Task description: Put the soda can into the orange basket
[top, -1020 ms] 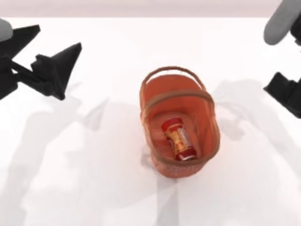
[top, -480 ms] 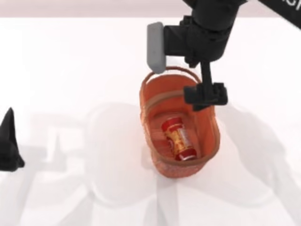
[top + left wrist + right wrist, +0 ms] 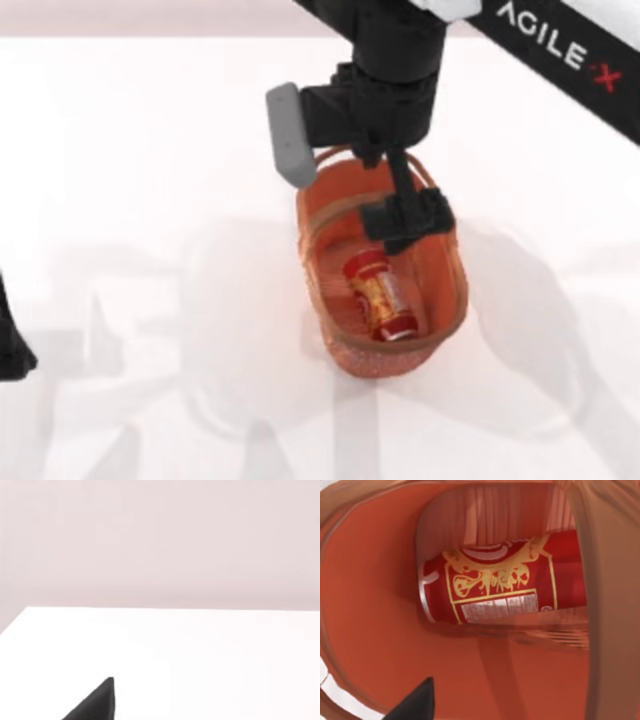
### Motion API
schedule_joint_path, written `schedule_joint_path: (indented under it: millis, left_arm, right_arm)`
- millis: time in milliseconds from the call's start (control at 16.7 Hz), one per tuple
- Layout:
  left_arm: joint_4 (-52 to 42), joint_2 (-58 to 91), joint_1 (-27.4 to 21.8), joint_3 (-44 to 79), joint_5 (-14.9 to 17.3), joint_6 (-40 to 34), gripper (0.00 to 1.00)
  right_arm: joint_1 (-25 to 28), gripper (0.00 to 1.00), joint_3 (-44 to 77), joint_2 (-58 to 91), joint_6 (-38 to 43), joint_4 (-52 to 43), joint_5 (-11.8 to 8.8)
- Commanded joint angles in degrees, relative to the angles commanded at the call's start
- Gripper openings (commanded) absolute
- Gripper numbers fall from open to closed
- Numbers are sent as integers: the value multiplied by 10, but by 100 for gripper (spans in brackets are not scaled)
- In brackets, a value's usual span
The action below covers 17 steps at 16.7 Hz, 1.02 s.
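Inside the oval orange woven basket point(image 3: 448, 300) at mid-table, the small red soda can point(image 3: 381, 295) lies on its side. Right gripper point(image 3: 405, 222) hangs above it; jaw state I cannot tell. Left gripper point(image 3: 10, 345) sits at the table's left edge.

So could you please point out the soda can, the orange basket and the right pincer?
soda can point(image 3: 381, 297): top view, label band.
orange basket point(image 3: 455, 300): top view, brown rim.
right pincer point(image 3: 404, 232): top view, between its fingertips.

Top view overhead; right wrist view close inside orange basket point(image 3: 365, 610).
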Motion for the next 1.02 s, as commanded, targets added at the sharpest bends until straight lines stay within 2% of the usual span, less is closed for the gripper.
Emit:
schedule_joint_path:
  millis: [780, 1020]
  left_arm:
    - [0, 0, 0, 0, 0, 0, 100]
    - [0, 0, 0, 0, 0, 0, 100]
  right_arm:
    - [0, 100, -80, -19, 0, 60, 0]
    - [0, 70, -80, -19, 0, 60, 0]
